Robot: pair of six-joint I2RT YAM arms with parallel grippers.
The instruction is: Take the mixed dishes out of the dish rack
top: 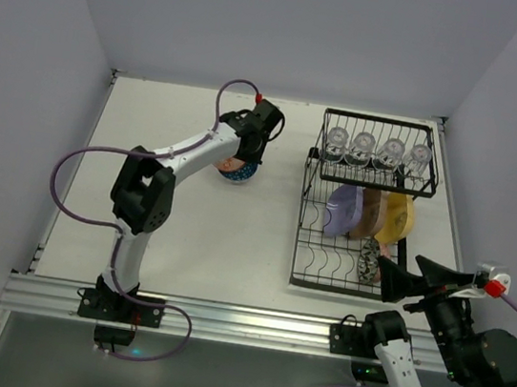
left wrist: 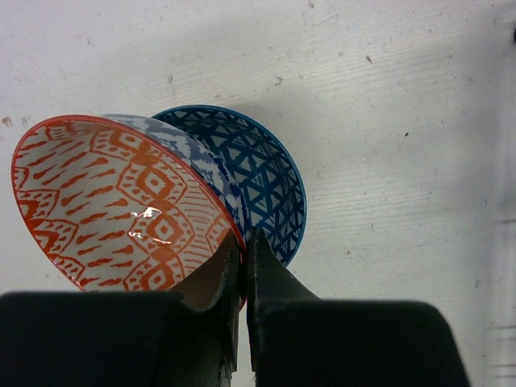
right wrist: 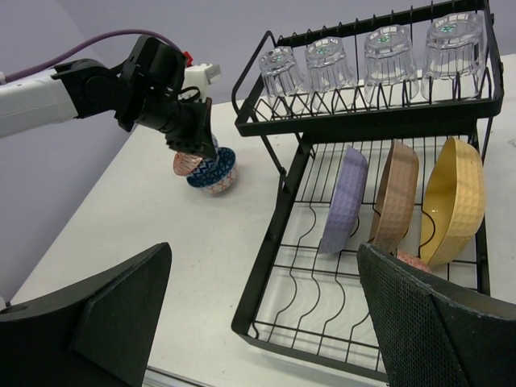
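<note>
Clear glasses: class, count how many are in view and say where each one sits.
4. All sit in one row on the raised upper shelf of the dish rack: leftmost glass, second glass, third glass, rightmost glass. None looks hidden elsewhere.

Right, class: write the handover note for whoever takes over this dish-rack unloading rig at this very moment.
Left gripper: shut on the rim of the orange-patterned bowl, which is tilted over the dark blue bowl on the table.
Right gripper: open, empty, at the dish rack's near right corner.
Done: one bowl set down, second in hand.
To do: one patterned bowl, lavender bowl, brown bowl, yellow bowl, four clear glasses.
</note>
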